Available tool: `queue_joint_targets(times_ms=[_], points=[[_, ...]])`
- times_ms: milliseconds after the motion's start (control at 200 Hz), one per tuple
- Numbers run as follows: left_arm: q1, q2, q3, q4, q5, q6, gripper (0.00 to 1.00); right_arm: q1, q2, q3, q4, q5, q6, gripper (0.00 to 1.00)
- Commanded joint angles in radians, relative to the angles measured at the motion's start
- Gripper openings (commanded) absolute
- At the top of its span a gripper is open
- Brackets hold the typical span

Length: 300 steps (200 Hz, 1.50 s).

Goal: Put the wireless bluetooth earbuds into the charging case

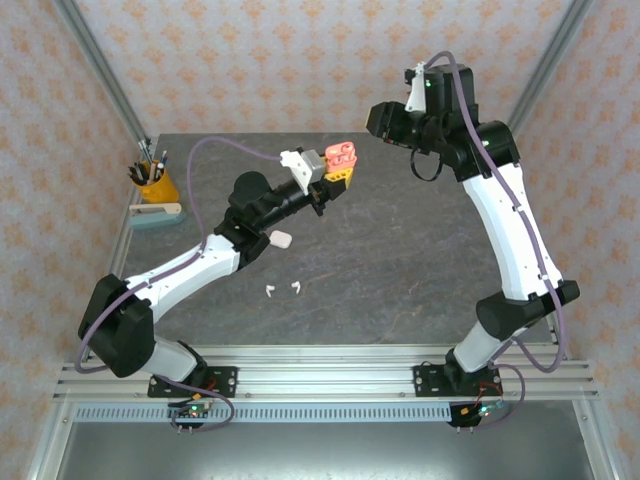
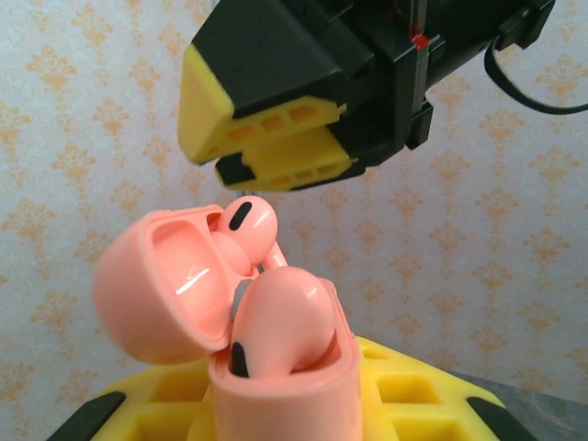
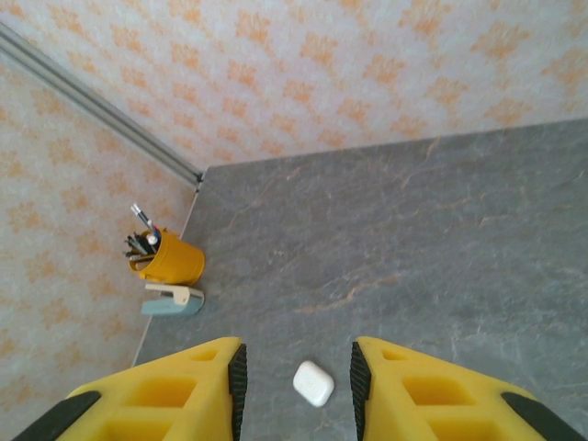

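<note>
- The left claw [image 1: 338,172] is closed tight on the base of a salmon-pink charging case [image 2: 287,400]. It holds the case in the air, farther from the arm bases than the white charging case [image 1: 281,239] and to its right.
- The pink case's rounded lid [image 2: 156,285] is hinged open to one side.
- Two glossy salmon-pink earbuds sit in the case's wells. One [image 2: 280,317] bulges above the rim with a dark oval spot low on its side, and the other [image 2: 248,220] rises behind it with a similar dark mark.
- The right claw [image 3: 296,363] hovers just above the open pink case, its yellow fingers part-way apart and holding nothing.
- Two tiny white stemmed earbuds [image 1: 271,291] [image 1: 297,288] lie loose on the grey bench [image 1: 420,250]. They are side by side, near the closed, pebble-shaped white case, on the side of the arm bases.
- A yellow pen cup [image 1: 157,186] stands well to the left of the white case.
</note>
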Motion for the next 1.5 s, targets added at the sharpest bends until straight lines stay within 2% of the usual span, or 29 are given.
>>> queue_joint_targets(times_ms=[0, 410, 641, 976, 1496], points=[[0.008, -0.025, 0.02, 0.01, 0.03, 0.027, 0.0, 0.002, -0.004, -0.001, -0.033, -0.063, 0.019, 0.37], [0.011, -0.003, 0.044, -0.013, 0.023, 0.024, 0.0, 0.015, -0.094, -0.12, -0.002, -0.145, 0.054, 0.35], [0.011, 0.01, 0.049, -0.015, 0.027, 0.016, 0.0, 0.017, -0.121, -0.098, 0.009, -0.108, 0.061, 0.35], [0.01, 0.033, 0.06, -0.017, 0.026, 0.012, 0.0, 0.033, -0.103, -0.063, 0.023, -0.201, 0.088, 0.35], [0.011, 0.041, 0.07, -0.014, 0.031, 0.008, 0.0, 0.061, -0.08, -0.113, 0.032, -0.162, 0.074, 0.34]])
